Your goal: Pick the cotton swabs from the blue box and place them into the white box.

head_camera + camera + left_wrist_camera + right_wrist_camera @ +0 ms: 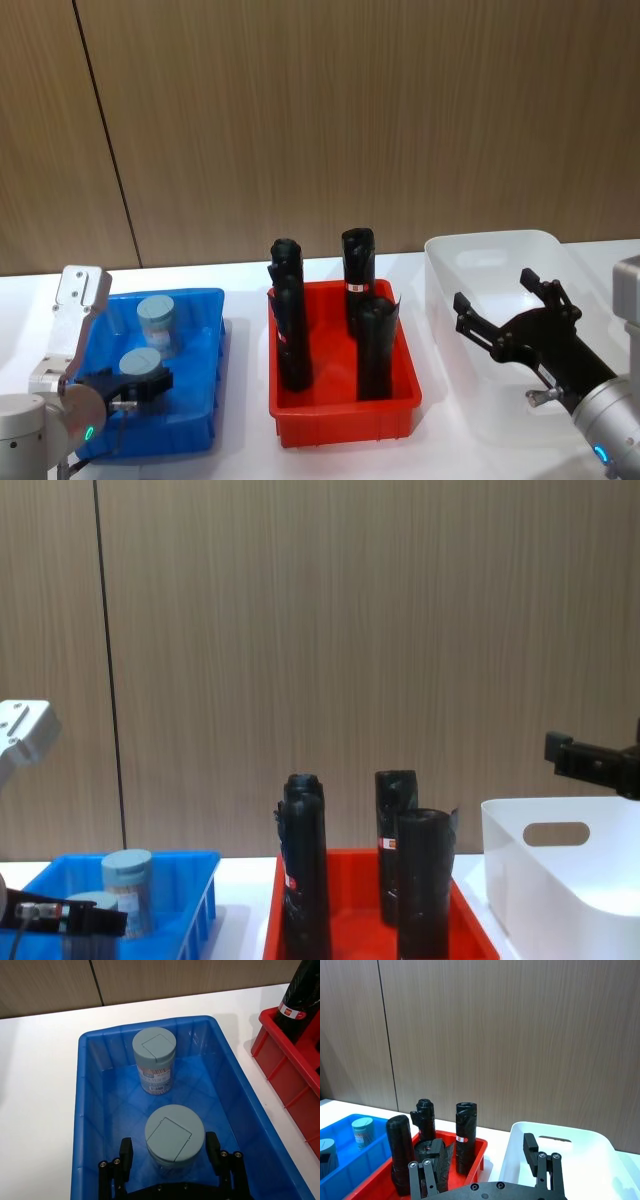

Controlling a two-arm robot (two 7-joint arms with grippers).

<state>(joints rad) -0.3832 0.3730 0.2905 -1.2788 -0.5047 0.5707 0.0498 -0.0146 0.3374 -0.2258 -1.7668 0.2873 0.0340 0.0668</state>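
Observation:
Two cotton swabs tubs with grey-blue lids stand in the blue box (205,300): a far one (156,318) (154,1057) and a near one (140,362) (174,1132). My left gripper (135,386) (169,1156) is down inside the blue box (90,1110), open, with one finger on each side of the near tub. Over the white box (490,245) (520,1150) at the right, my right gripper (495,290) hangs open with nothing in it. The chest view shows the far tub (128,880) and the white box (520,870).
A red bin (345,415) sits between the two boxes and holds four tall black cylinders (290,320), some with red labels. A wooden wall runs behind the white table.

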